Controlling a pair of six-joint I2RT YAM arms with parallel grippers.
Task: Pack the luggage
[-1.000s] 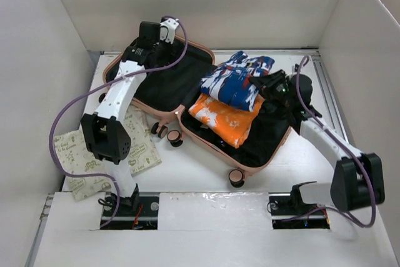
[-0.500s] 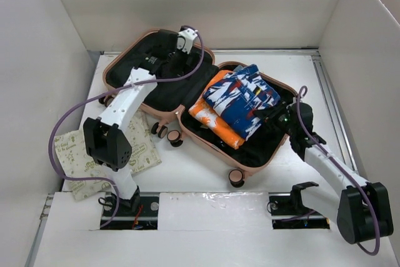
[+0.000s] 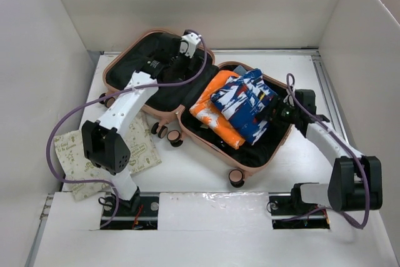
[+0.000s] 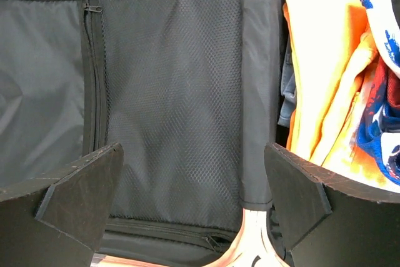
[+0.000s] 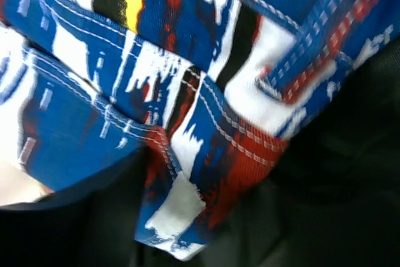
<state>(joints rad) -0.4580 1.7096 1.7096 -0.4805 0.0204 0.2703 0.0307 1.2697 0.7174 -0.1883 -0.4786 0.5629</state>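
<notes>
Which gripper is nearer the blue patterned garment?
Right. The right gripper is at the right edge of the blue patterned garment, inside the luggage. The left gripper hovers over the mesh-lined half, across the hinge.

A cream paper sheet printed with green drawings (image 3: 70,157), perhaps a flat bag, lies on the white tabletop (image 3: 200,161) near its left edge. A folded blue, white and red patterned garment (image 3: 247,101) rests atop a folded orange printed garment (image 3: 212,117). Plain white panels (image 3: 250,4) wall the table.
</notes>
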